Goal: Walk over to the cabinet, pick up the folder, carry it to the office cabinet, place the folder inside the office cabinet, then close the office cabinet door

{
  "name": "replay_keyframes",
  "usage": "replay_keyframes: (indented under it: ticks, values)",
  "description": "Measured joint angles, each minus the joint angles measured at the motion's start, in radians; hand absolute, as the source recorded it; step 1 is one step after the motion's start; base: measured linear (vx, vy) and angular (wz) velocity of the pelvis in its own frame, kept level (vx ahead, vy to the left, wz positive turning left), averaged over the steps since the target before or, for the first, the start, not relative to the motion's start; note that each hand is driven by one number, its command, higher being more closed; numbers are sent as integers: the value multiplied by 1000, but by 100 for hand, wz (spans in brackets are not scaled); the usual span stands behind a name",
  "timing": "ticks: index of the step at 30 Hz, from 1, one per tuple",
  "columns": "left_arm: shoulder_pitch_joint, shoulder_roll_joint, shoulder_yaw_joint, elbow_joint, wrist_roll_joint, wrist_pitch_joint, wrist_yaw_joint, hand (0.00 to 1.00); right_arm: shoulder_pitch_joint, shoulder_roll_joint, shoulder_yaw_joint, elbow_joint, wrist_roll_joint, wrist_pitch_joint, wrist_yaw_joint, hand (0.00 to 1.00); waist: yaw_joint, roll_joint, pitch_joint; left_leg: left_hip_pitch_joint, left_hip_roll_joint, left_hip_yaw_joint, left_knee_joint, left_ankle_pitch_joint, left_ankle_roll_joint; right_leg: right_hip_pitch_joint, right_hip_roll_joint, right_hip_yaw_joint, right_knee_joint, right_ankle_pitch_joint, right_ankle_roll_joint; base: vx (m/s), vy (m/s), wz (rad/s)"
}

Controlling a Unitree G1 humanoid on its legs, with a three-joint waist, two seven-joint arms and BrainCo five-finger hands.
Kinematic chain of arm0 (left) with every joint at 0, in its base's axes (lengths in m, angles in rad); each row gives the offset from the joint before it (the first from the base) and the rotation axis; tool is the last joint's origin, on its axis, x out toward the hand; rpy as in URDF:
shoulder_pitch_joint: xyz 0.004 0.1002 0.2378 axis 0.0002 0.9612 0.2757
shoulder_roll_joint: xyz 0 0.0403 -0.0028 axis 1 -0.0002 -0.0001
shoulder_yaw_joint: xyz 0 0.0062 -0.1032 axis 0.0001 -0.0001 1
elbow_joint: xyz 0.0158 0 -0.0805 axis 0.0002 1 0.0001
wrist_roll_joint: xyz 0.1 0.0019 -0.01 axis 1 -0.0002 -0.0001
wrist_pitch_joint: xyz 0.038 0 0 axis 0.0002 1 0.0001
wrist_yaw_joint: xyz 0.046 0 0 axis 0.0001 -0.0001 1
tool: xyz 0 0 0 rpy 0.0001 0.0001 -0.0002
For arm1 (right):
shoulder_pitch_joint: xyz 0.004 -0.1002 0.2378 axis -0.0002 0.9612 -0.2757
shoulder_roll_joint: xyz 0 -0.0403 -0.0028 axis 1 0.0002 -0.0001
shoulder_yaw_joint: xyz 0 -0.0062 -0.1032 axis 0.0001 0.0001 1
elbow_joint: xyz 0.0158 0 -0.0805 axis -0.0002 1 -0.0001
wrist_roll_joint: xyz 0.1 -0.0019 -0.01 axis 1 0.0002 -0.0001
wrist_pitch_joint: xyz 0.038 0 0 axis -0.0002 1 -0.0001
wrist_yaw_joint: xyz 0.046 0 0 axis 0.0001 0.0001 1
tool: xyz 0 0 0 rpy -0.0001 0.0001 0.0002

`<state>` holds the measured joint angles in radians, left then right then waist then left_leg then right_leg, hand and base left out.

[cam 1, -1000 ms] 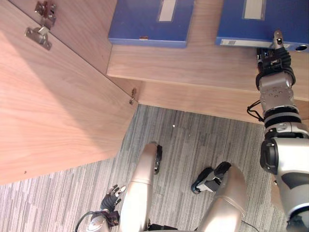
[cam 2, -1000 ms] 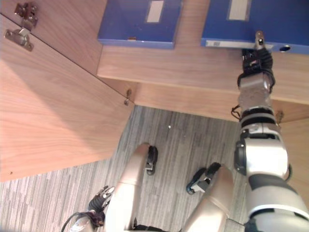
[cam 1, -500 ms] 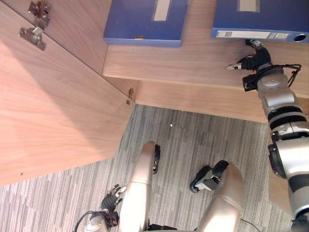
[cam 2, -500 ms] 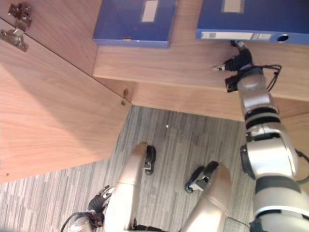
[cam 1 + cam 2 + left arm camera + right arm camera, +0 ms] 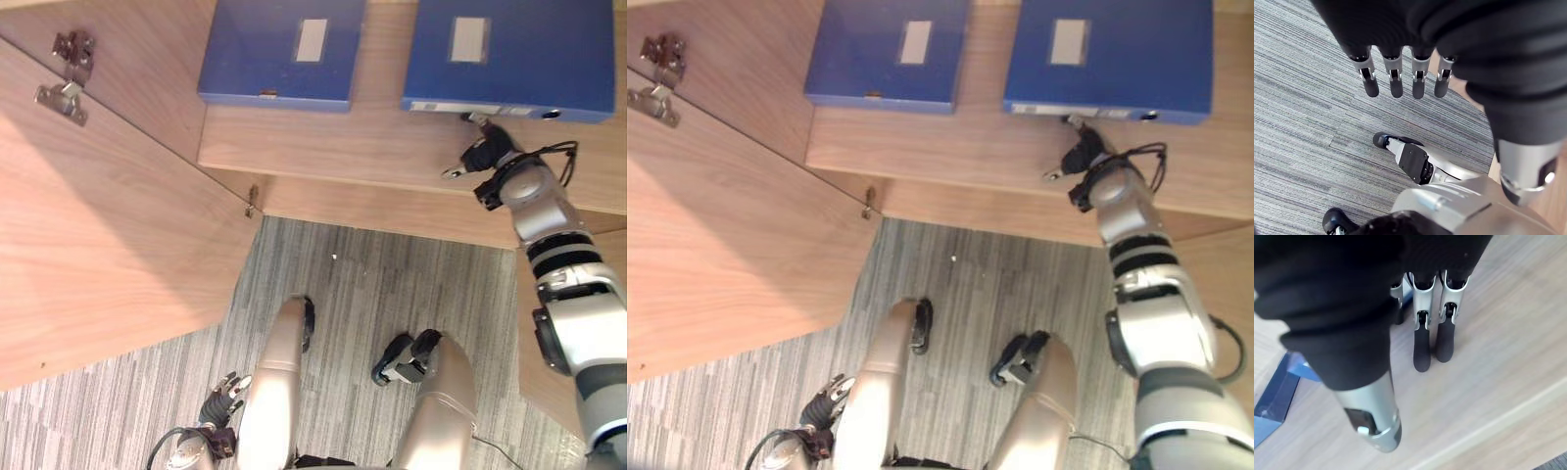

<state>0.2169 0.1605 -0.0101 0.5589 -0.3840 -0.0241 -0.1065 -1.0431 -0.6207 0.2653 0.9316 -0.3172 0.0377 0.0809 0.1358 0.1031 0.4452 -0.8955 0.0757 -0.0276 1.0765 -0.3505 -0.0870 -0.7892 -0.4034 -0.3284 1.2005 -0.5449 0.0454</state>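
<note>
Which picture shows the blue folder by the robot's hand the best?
The right eye view: the right blue folder lies flat on the shelf, its top and label plain, just beyond the right hand. The left eye view shows nearly the same. In the right wrist view a blue corner of it peeks in.

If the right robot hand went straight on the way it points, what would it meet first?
Probably the bare wooden shelf below the right robot hand; depth is unclear.
</note>
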Motion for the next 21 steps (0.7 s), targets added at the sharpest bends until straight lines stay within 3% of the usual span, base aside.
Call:
replay_keyframes:
  ticks: [3,7,12,15,21]
  values:
    - [0,0,5,1,0,-1,3,0,11,58,15,14,-61,14,0,0,-8,-12,-4,71,10,15,-145,62,-1,60,26,-32,-135,70,-28,47,-24,-8]
    - [-3,-1,17,1,0,-3,9,0,24,122,65,73,-97,53,2,0,-14,-24,-12,203,16,28,-354,149,-3,179,64,-78,-330,161,-29,49,-11,-7]
    - [-6,-13,53,4,39,-5,13,0,120,234,89,134,-101,93,49,0,-27,-61,-52,412,14,46,-645,275,-7,372,112,-140,-593,269,-19,84,18,4]
    - [-16,-42,84,25,63,-5,19,0,176,290,80,147,-101,114,71,0,-32,-63,-71,502,24,56,-748,317,-10,460,145,-163,-703,314,-13,84,46,-4]
    - [-17,-92,148,70,89,-4,39,0,321,443,39,86,-98,118,52,0,-31,-74,-132,622,100,145,-763,317,-12,588,243,-131,-844,373,-20,46,-33,-38]
